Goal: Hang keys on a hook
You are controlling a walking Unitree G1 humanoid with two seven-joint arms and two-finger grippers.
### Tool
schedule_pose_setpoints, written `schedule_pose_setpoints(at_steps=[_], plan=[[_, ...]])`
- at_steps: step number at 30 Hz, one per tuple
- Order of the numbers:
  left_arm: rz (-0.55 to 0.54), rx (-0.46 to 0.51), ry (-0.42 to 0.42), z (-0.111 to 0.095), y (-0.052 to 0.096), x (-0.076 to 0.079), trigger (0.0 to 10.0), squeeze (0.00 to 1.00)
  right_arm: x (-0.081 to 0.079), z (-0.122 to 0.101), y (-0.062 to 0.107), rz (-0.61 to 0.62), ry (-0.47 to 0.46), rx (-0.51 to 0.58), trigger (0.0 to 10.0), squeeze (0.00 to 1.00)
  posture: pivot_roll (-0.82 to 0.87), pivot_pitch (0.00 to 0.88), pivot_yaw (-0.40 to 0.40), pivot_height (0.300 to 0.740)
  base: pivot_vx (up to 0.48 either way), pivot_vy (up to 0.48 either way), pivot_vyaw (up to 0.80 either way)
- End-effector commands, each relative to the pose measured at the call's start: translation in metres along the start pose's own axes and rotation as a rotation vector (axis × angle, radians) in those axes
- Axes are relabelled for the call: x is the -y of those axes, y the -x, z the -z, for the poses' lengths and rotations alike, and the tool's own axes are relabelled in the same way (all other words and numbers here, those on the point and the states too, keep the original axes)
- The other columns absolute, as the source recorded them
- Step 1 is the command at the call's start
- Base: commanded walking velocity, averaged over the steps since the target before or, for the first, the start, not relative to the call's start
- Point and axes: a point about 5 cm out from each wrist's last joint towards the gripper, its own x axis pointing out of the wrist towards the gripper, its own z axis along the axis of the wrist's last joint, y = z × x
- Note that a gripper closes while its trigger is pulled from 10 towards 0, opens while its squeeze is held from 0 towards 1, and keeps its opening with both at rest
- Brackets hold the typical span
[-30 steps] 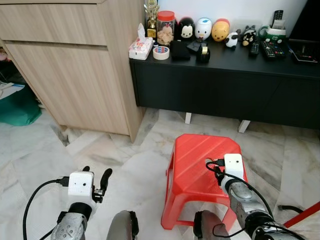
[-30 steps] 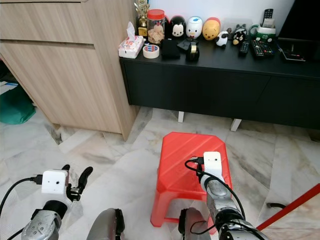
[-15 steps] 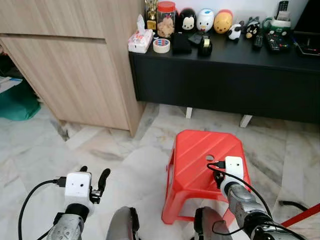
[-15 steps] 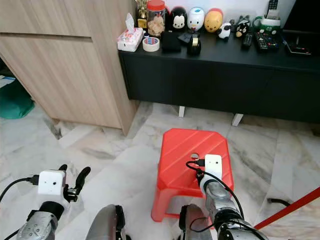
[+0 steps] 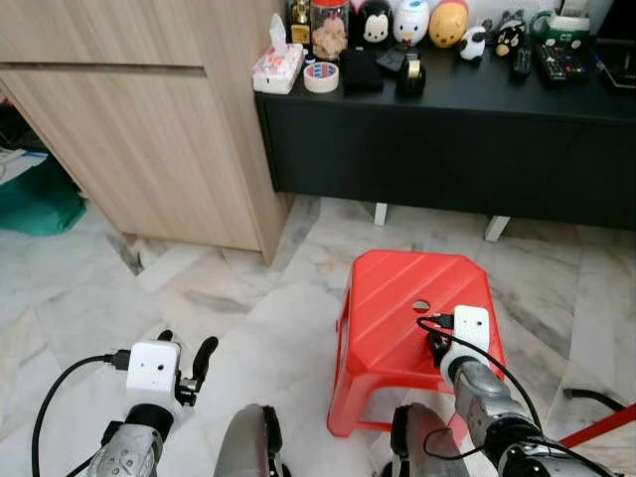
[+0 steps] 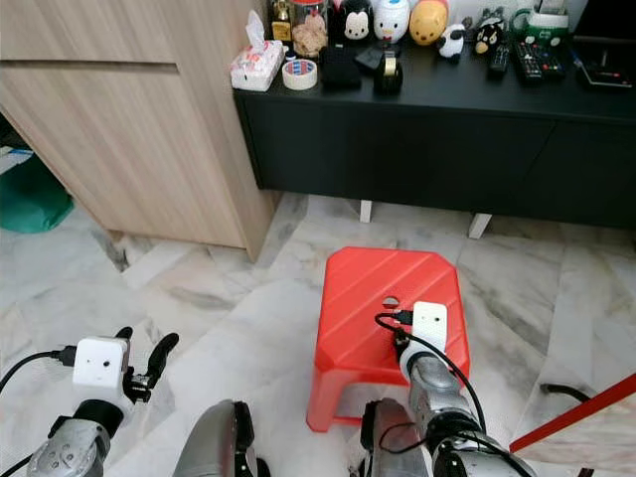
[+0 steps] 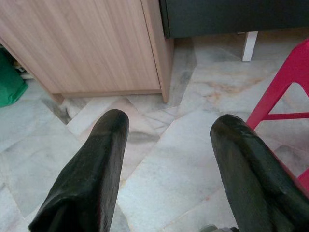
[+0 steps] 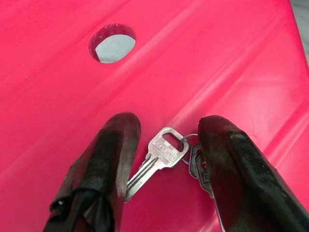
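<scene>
The red stool (image 5: 417, 308) stands on the marble floor (image 5: 229, 298) in front of the black cabinet (image 5: 447, 139). The keys (image 8: 169, 157) lie flat on the stool's seat, toward its front edge and short of the round hole (image 8: 112, 42). The right gripper (image 8: 166, 159) hangs low over them, jaws apart, one finger (image 8: 113, 145) on each side of the ring and not yet clamped. Flat keys on smooth plastic may slide away or slip out as the jaws close, I judge. The left gripper (image 7: 166, 159) idles over the floor, jaws wide apart and holding nothing.
</scene>
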Motion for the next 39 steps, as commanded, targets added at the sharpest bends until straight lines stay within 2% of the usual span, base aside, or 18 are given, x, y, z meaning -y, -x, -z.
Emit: schedule_pose_setpoints(at_steps=[1, 6, 8, 12, 14, 22, 28, 29, 31, 33, 34, 36, 37, 39], plan=[[0.008, -0.009, -0.019, 0.0, 0.004, -0.003, 10.0, 0.0, 0.004, 0.011, 0.002, 0.012, 0.001, -0.034, 10.0, 0.0, 0.12, 0.119, 0.066, 0.592, 0.0, 0.0, 0.0], [0.014, -0.01, -0.024, 0.0, 0.003, -0.003, 10.0, 0.0, 0.006, 0.008, 0.001, 0.021, -0.012, -0.02, 10.0, 0.0, 0.12, 0.125, 0.069, 0.592, 0.0, 0.0, 0.0], [0.016, -0.01, -0.025, -0.001, 0.001, -0.003, 10.0, 0.0, 0.004, -0.002, 0.0, 0.014, -0.036, 0.024, 10.0, 0.0, 0.12, 0.129, 0.069, 0.592, 0.0, 0.0, 0.0], [0.016, -0.009, -0.026, -0.001, 0.0, -0.002, 10.0, 0.0, 0.003, -0.007, 0.0, 0.008, -0.044, 0.043, 10.0, 0.0, 0.12, 0.129, 0.069, 0.592, 0.0, 0.0, 0.0], [0.021, -0.006, -0.024, -0.002, -0.004, -0.001, 10.0, 0.0, -0.003, -0.024, -0.002, -0.018, -0.059, 0.109, 10.0, 0.0, 0.11, 0.144, 0.069, 0.592, 0.0, 0.0, 0.0], [0.023, 0.0, -0.02, -0.003, -0.007, 0.001, 10.0, 0.0, 0.0, -0.023, -0.001, -0.019, -0.048, 0.119, 10.0, 0.0, 0.1, 0.143, 0.069, 0.592, 0.0, 0.0, 0.0], [0.019, -0.003, -0.019, -0.001, -0.009, 0.001, 10.0, 0.0, 0.005, -0.015, -0.001, -0.033, 0.011, 0.084, 10.0, 0.0, 0.1, 0.133, 0.063, 0.592, 0.0, 0.0, 0.0], [0.017, -0.004, -0.02, -0.001, -0.008, 0.001, 10.0, 0.0, 0.011, -0.014, 0.0, -0.054, 0.058, 0.082, 10.0, 0.0, 0.1, 0.131, 0.061, 0.592, 0.0, 0.0, 0.0], [0.015, -0.006, -0.02, 0.0, -0.008, 0.001, 10.0, 0.0, 0.019, -0.017, 0.0, -0.078, 0.093, 0.089, 10.0, 0.0, 0.1, 0.125, 0.059, 0.592, 0.0, 0.0, 0.0], [0.012, -0.007, -0.02, 0.0, -0.007, 0.0, 10.0, 0.0, 0.036, -0.023, 0.001, -0.106, 0.135, 0.09, 10.0, 0.0, 0.09, 0.122, 0.057, 0.592, 0.0, 0.0, 0.0], [0.012, -0.007, -0.02, 0.0, -0.007, 0.0, 10.0, 0.0, 0.036, -0.023, 0.001, -0.106, 0.135, 0.09, 10.0, 0.0, 0.09, 0.122, 0.057, 0.592, 0.0, 0.0, 0.0], [0.012, -0.006, -0.02, 0.0, -0.008, 0.0, 10.0, 0.0, 0.05, -0.026, 0.003, -0.12, 0.187, 0.084, 10.0, 0.0, 0.09, 0.118, 0.056, 0.592, 0.0, 0.0, 0.0], [0.012, -0.006, -0.021, 0.001, -0.008, 0.0, 10.0, 0.0, 0.057, -0.028, 0.005, -0.136, 0.243, 0.076, 10.0, 0.0, 0.09, 0.118, 0.056, 0.592, 0.0, 0.0, 0.0], [0.012, -0.006, -0.022, 0.001, -0.008, 0.0, 10.0, 0.0, 0.063, -0.028, 0.006, -0.152, 0.293, 0.066, 10.0, 0.0, 0.08, 0.118, 0.058, 0.592, 0.0, 0.0, 0.0]])
